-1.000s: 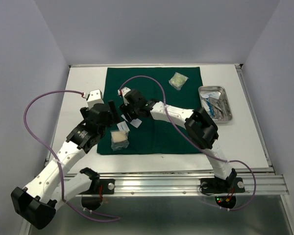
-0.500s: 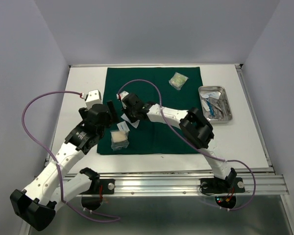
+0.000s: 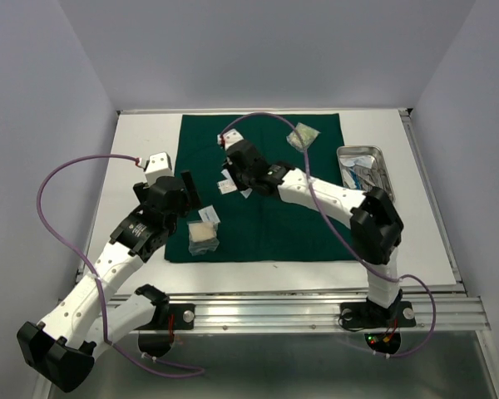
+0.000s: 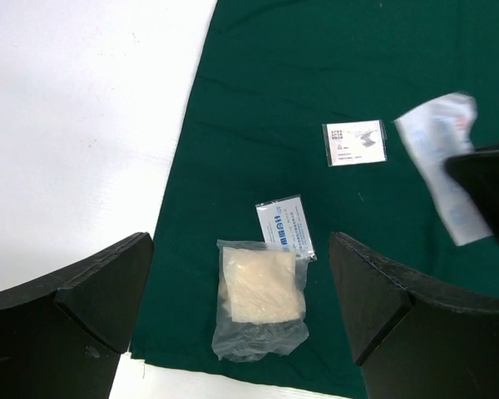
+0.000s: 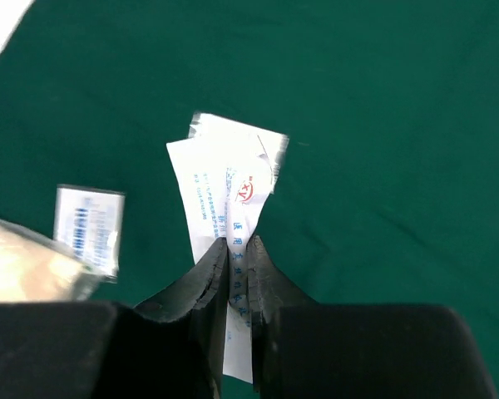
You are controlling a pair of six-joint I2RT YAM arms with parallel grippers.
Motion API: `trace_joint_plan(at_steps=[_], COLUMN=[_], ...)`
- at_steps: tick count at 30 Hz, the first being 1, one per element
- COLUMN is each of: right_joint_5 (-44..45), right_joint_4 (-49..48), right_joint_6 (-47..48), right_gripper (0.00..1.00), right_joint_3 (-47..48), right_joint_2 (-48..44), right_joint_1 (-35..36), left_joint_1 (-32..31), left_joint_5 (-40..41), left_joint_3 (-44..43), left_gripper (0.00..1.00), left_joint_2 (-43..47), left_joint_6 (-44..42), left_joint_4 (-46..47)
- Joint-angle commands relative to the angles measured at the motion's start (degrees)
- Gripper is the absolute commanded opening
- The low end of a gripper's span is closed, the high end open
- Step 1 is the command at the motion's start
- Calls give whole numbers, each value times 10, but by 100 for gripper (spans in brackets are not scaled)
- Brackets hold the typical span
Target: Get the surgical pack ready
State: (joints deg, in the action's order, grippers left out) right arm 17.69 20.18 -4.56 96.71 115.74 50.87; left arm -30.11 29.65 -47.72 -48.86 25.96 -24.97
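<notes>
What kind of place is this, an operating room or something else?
Probably a robotics lab bench, not a clinic: plain walls box in the table, arms are bolted to a metal rail, and the green drape and steel tray look staged.

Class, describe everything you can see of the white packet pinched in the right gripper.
The white packet is a flat, thin sachet, papery-looking, printed with blue text and a small red mark. The right gripper is shut on its lower part, clamping it from both faces. It sticks out beyond the jaws, slightly creased, over the green drape; it hangs clear of the cloth.
</notes>
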Motion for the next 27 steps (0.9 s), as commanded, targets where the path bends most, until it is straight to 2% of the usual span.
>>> trace_joint_plan(at_steps=[1, 3, 7, 9, 15, 17, 23, 27], right_joint_5=[68, 76, 82, 86, 74, 67, 88, 56], right_joint_4=[-21, -23, -30, -31, -24, -21, -23, -26], right_joint_6=[-7, -18, -66, -99, -190, -212, -216, -265], right_gripper=[1, 1, 1, 1, 1, 1, 1, 1], right_joint_3=[-52, -97, -174, -201, -267, -273, -245, -224], right_joint_2=[-67, -107, -183, -219, -254, -249, -197, -154], right_joint_1=[-57, -88, -195, -270, -450, -483, -500, -521], left_joint_1=[4, 5, 5, 6, 6, 7, 8, 7], left_joint_5=[17, 16, 13, 10, 3, 1, -6, -6], left_joint_3=[-18, -18, -18, -18, -12, -10, -9, -8], left_gripper=[99, 99, 99, 99, 99, 99, 99, 99], left_joint_2=[11, 9, 10, 10, 10, 10, 4, 3], left_joint_6=[-7, -9, -11, -12, -9, -9, -6, -3], left_joint_4=[14, 16, 20, 22, 29, 33, 36, 35])
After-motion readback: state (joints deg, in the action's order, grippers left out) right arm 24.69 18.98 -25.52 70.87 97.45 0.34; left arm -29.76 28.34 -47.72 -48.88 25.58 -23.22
